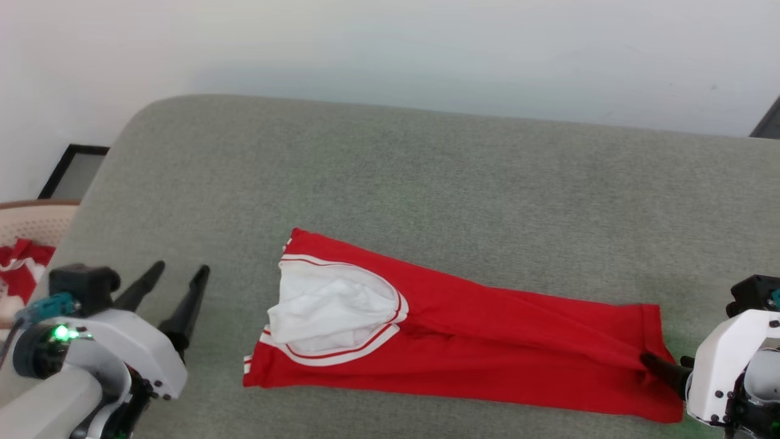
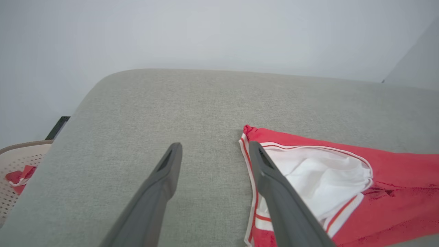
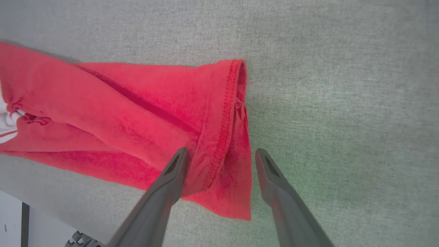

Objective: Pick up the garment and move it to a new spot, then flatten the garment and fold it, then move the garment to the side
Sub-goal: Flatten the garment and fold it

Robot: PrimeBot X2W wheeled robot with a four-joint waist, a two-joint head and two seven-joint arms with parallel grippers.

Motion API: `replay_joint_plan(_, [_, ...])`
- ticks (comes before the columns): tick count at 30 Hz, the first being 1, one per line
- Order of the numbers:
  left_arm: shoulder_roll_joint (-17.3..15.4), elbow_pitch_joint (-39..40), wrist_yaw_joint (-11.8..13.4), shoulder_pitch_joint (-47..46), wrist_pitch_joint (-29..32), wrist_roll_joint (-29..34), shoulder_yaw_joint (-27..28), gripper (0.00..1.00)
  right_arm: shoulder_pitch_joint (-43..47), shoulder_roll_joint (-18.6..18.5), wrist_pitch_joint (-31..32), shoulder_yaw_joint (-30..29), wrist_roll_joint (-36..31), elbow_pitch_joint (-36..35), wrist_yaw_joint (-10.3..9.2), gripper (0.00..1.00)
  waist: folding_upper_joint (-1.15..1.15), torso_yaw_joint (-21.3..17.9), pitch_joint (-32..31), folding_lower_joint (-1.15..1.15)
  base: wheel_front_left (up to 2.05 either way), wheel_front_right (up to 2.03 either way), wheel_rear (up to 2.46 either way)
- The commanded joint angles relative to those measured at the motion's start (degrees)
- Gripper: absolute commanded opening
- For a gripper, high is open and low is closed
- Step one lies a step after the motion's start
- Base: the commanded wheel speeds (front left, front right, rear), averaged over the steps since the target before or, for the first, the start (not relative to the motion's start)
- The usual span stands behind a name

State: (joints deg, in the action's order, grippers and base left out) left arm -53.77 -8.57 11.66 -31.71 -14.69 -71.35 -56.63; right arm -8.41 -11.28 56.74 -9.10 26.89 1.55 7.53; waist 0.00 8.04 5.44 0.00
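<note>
Head view, garment [image 1: 487, 329] amid bare cushion [image 1: 426, 171], left tool [image 1: 181, 266] and right tool [image 3: 222, 151] gaping, empty

A grey fabric-covered bench [image 1: 426, 171] spreads across the head view, its rounded corner at 10 o'clock. Behind it, at 12 o'clock, rises a plain white wall [image 1: 426, 49]. At 9 o'clock, past the bench's edge, a beige perforated basket [image 1: 36, 222] holds a small red-and-white cloth [image 1: 21, 268]. A black-framed panel [image 1: 73, 171] stands just beyond the basket, against the wall.
</note>
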Motion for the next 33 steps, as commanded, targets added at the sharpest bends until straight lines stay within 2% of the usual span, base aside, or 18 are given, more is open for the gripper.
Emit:
replay_joint_plan(1, [0.8, -0.7, 0.6, 1.8, -0.4, 0.9, 2.1, 1.0, -0.9, 0.2, 0.0, -0.1, -0.2, 1.0, -0.09, 1.0, 0.0, 0.8, 0.6, 0.0, 0.0, 0.0, 0.0])
replay_joint_plan(5, [4.0, -1.1, 0.9, 6.7, -0.4, 5.8, 12.2, 1.0, -2.6, 0.0, 0.1, 0.1, -0.4, 4.2, -0.09, 1.0, 0.0, 2.0, 1.5, 0.0, 0.0, 0.0, 0.0])
replay_joint_plan(11, [9.2, -0.6, -1.3, 15.3, -0.4, 12.8, 25.1, 1.0, -5.3, 0.2, 0.0, 0.8, 0.6, 9.7, -0.09, 1.0, 0.0, 3.3, 2.7, 0.0, 0.0, 0.0, 0.0])
replay_joint_plan(18, [15.1, -1.5, -4.9, 20.9, -0.4, 19.6, 34.7, 1.0, -6.7, -0.1, 0.1, 3.2, 2.4, 15.9, -0.08, 1.0, 0.0, 4.4, 3.3, 0.0, 0.0, 0.0, 0.0])
replay_joint_plan(19, [15.7, -1.7, -5.4, 21.6, -0.4, 20.6, 35.8, 1.0, -6.8, -0.1, 0.0, 3.6, 2.6, 16.5, -0.08, 0.97, 0.0, 4.5, 3.3, 0.0, 0.0, 0.0, 0.0])
replay_joint_plan(21, [17.3, -1.9, -6.2, 22.4, -0.4, 22.0, 38.0, 1.0, -6.8, 0.0, -0.4, 4.2, 3.2, 17.4, -0.08, 0.0, 0.0, 4.6, 3.1, 0.0, 0.0, 0.0, 0.0])
replay_joint_plan(33, [23.6, -2.5, -10.5, 26.2, -0.4, 29.6, 47.3, 1.0, -8.8, -2.7, -1.4, 2.0, 4.4, 18.6, -0.12, 0.0, 0.0, 4.1, 2.7, 0.0, 0.0, 0.0, 0.0])
